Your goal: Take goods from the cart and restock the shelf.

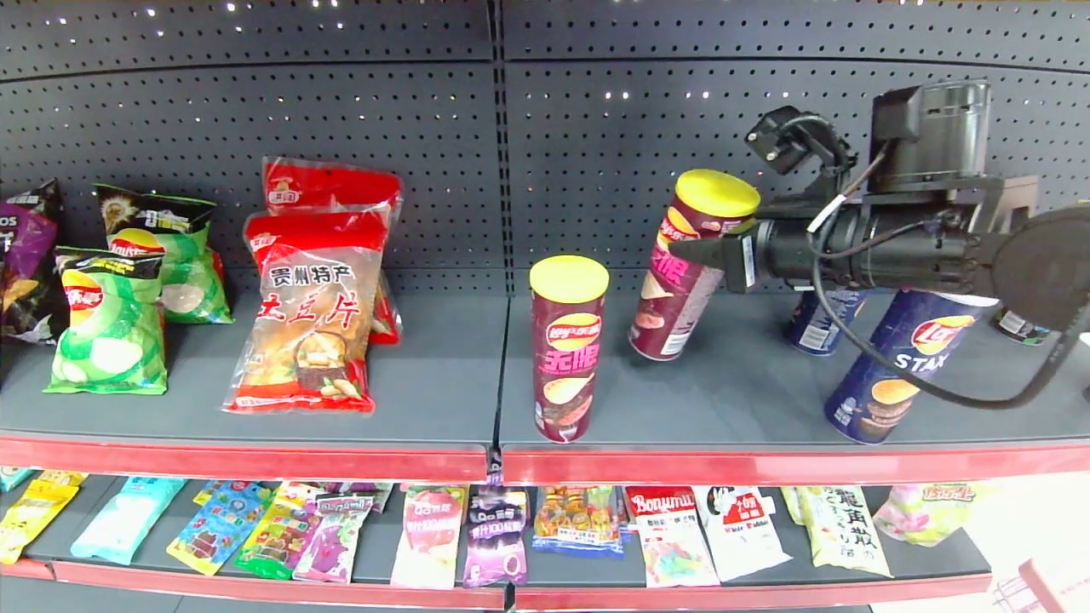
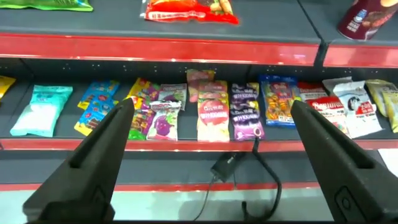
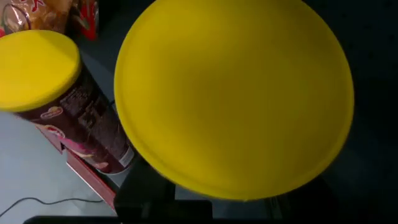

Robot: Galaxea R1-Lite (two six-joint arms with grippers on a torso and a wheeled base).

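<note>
Maroon crisp can [image 1: 681, 289], yellow-lidded: tilted, clamped near its top by the right hand [image 1: 694, 251], base down by the upper shelf [image 1: 749, 400] deck behind an upright twin can [image 1: 568, 349]; placing step, seemingly needs righting, then release; left hand [image 2: 211, 106] gaping wide, empty.

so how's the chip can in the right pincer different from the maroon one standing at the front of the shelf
The held can leans; the front can stands upright. The right pincer grips the held can near its top; the front can stands free. The held can is farther back over the shelf; the front can sits near its red edge. Both are maroon tubes with yellow lids.
</note>
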